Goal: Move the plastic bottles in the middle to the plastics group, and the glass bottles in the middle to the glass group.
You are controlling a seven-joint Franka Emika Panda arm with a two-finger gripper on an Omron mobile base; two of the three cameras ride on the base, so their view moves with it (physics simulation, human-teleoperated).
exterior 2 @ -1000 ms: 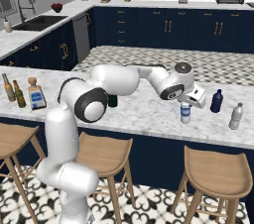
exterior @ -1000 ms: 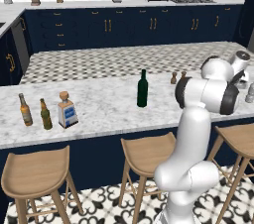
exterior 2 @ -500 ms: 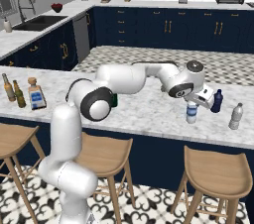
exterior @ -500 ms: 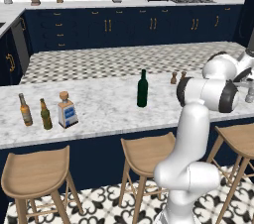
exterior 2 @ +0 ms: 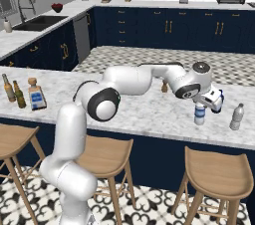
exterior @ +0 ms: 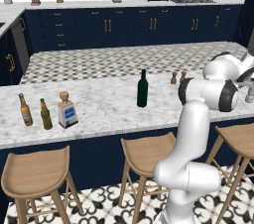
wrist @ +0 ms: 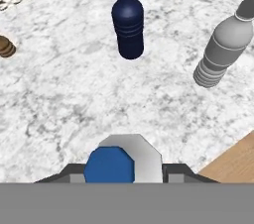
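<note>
Hand view has my tool pinching the water bottle at bottom centre, looking down on its cap. The navy bottle stands at top centre and the grey bottle at right, both on the marble tabletop. I judge I'm carrying plastic to its group; next I should lower it beside them, then release.

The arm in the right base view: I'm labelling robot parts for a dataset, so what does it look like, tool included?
The arm is made of glossy white rounded segments joined by dark grey to black round joint caps, with no loose cables or markings that I can make out. At its end sits a white block-shaped hand; the tool ends in two small dark finger tips.
</note>
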